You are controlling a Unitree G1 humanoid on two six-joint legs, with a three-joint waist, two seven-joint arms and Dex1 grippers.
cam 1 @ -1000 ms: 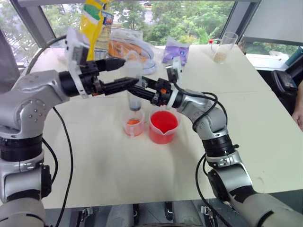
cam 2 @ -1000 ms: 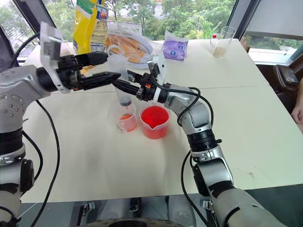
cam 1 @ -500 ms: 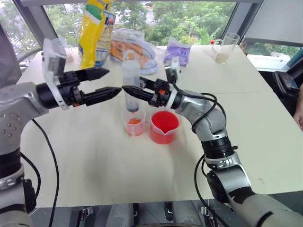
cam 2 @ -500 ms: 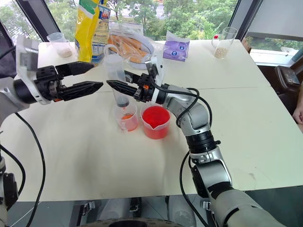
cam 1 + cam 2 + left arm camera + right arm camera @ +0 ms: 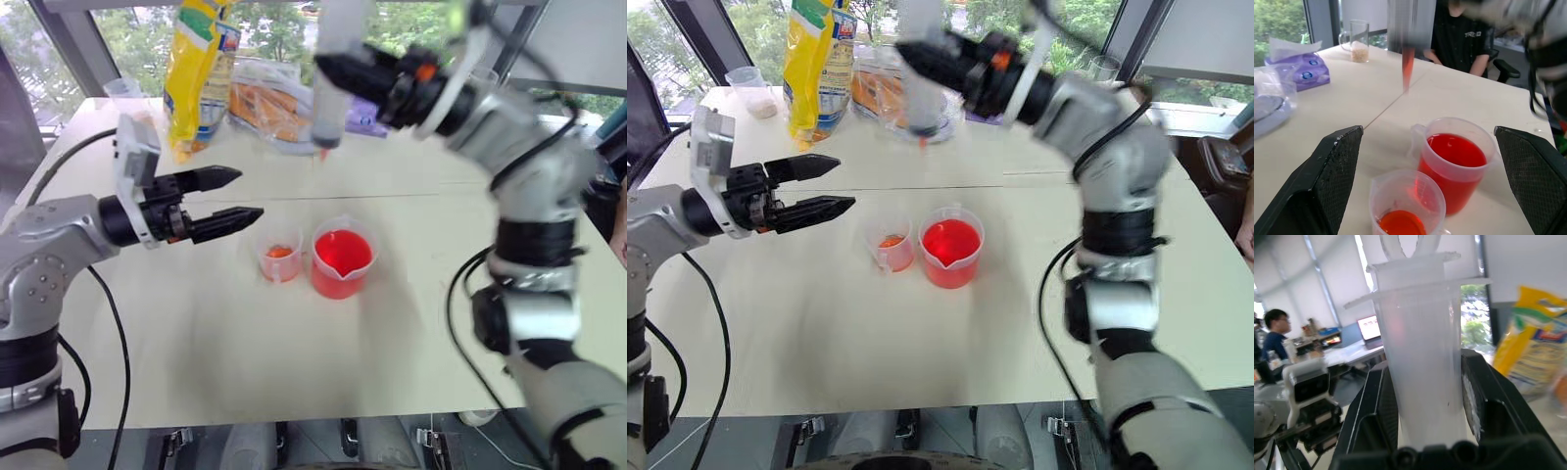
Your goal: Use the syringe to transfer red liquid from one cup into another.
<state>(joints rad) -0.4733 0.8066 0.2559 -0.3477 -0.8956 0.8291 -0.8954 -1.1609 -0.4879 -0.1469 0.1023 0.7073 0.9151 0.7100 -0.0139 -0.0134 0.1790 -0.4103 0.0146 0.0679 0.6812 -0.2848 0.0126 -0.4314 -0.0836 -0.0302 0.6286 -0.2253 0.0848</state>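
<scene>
Right gripper: in the upper middle of the head view we see it clamped shut on the syringe barrel; in its wrist view the 2 black fingers press the barrel from both sides.
Syringe: we see it held upright and high above the table, its reddish tip pointing down, blurred in the head view. In the left wrist view the tip hangs well above the 2 cups and touches neither.
Left gripper: at middle left of the head view, its 2 fingers spread wide and holding nothing. It points toward the small cup and stops near it, not touching.
Spouted cup: we see it standing upright at the centre of the table, wide and clear, nearly full of red liquid, spout toward the near edge.
Small cup: just beside the spouted cup on its left in the head view, upright, with a shallow orange-red pool at the bottom. We cannot tell whether the 2 cups touch.
Table: pale top.
Far end of table: we see a yellow bag at upper left, a purple tissue pack and a clear glass with beige grains.
Person: seated past the right edge in a black shirt.
</scene>
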